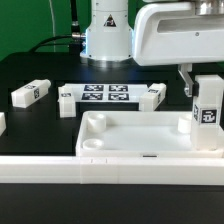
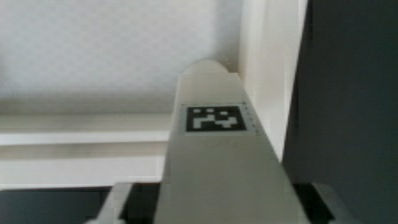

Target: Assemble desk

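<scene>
The white rimmed tabletop (image 1: pixel 135 138) lies at the front of the black table, with round sockets in its corners. At its end on the exterior view's right, my gripper (image 1: pixel 200 88) is shut on an upright leg (image 1: pixel 208 112) with a black-and-white tag. The leg's lower end reaches the tabletop's rim there. In the wrist view the same leg (image 2: pixel 222 150) runs out from between my fingers (image 2: pixel 128 200) toward the tabletop's inner floor (image 2: pixel 107 60) beside its rim (image 2: pixel 267 60). Three more legs (image 1: pixel 30 93) (image 1: pixel 67 100) (image 1: pixel 153 96) lie behind the tabletop.
The marker board (image 1: pixel 107 93) lies flat between two of the loose legs. A long white border bar (image 1: pixel 100 170) runs along the front edge. Another white piece (image 1: pixel 2 122) shows at the exterior view's left edge. The robot's base (image 1: pixel 105 35) stands at the back.
</scene>
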You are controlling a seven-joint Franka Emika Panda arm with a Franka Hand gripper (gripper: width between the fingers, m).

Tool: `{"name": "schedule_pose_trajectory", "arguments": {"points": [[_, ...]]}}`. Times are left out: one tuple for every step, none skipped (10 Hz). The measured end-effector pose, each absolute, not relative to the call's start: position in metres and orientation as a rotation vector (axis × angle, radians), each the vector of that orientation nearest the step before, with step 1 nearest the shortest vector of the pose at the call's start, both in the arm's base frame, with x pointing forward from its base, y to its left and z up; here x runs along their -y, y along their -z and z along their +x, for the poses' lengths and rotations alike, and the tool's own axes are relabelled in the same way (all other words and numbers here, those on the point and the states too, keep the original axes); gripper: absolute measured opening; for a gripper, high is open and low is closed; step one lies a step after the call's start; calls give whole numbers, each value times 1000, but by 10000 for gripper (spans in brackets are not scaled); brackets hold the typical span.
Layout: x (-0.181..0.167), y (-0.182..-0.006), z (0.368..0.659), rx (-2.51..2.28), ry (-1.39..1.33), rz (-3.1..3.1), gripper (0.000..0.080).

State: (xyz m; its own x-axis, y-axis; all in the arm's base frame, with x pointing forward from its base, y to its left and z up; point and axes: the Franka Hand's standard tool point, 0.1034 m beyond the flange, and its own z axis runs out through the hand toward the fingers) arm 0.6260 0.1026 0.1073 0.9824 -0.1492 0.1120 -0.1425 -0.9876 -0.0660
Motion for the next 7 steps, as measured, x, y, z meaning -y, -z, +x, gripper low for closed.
{"name": "schedule_pose_trajectory", "arguments": {"points": [[-103,-107,626,-382,176,-3051,291],[-99,-107,626,-486,174,-3039,291],[-94,-107,627,-565,175,-3029,292],[-89,-107,627,-667,175,-3008,292],[-84,-107,628,-783,173,-2983,292],[-80,-107,628,-878,170,-2962,294],[-77,-107,628,-917,173,-2956,294]]}}
